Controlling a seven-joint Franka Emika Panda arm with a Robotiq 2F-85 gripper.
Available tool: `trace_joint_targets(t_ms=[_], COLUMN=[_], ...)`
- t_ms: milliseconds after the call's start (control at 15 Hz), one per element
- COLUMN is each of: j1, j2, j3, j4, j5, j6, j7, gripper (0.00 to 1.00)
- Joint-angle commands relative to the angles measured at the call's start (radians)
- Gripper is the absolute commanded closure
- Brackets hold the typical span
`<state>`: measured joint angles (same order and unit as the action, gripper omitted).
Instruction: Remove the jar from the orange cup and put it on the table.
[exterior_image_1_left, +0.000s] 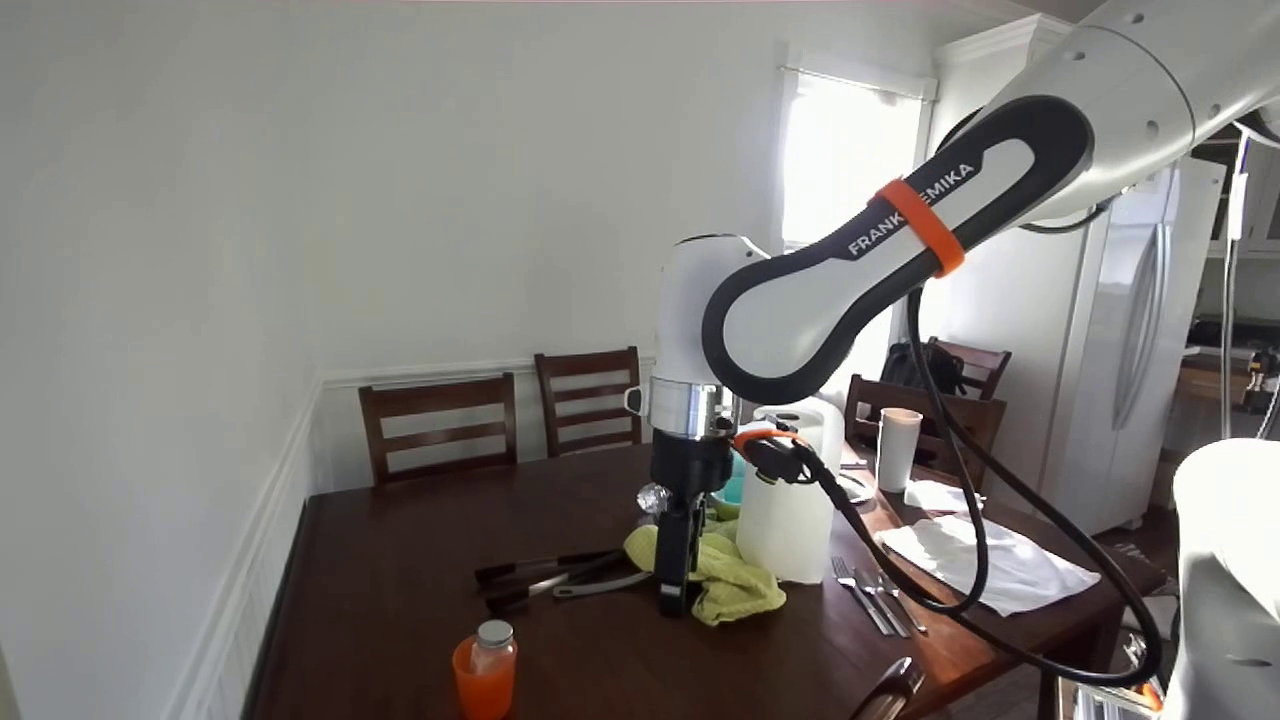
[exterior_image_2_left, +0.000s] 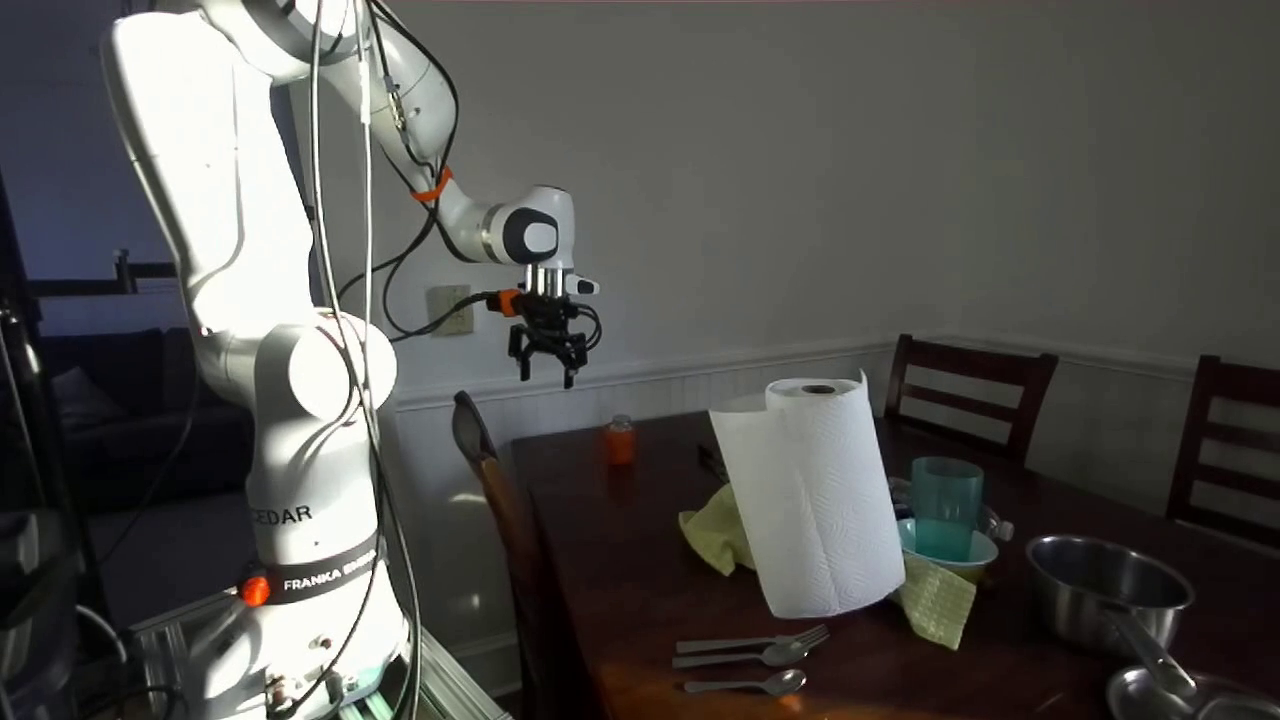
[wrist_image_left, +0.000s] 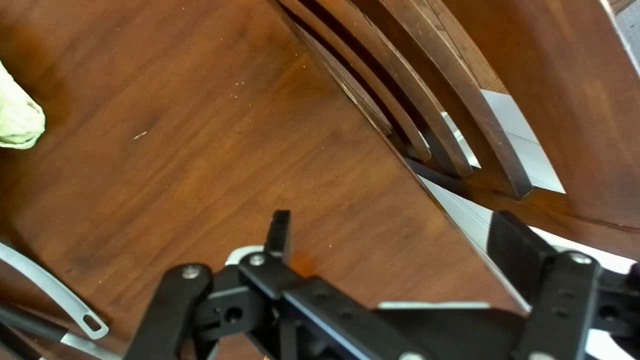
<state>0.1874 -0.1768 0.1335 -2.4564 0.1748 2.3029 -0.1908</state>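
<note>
Our pincer (wrist_image_left: 390, 227) is spread and empty; in an exterior view the lidded jar (exterior_image_1_left: 493, 645) sits left of it and lower, long axis nearly upright in the orange cup (exterior_image_1_left: 485, 692), so we likely approach from above.

Orange cup (exterior_image_1_left: 485, 692), table (exterior_image_1_left: 590, 660) — dark brown, black gripper (exterior_image_2_left: 547, 380)

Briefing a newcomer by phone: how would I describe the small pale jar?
On the large dark brown wooden table, find the small bright orange tumbler. The small pale jar stands inside it; its round grey lid sets it apart from the tumbler and the black-handled utensils nearby.
</note>
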Motion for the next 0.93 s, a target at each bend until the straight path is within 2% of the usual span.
trace_joint_targets(t_ms=[0,600,867], j1=[0.000,0.002,-0.004], j2=[-0.001,-0.029,0.154], j3=[-0.001,-0.003,0.024], j4=[0.001,-0.001,0.154], j5=[0.000,-0.001,-0.050], j6=[-0.002,-0.005,0.097], j7=[0.001,0.001,0.084], gripper=[0.00,0.00,0.00])
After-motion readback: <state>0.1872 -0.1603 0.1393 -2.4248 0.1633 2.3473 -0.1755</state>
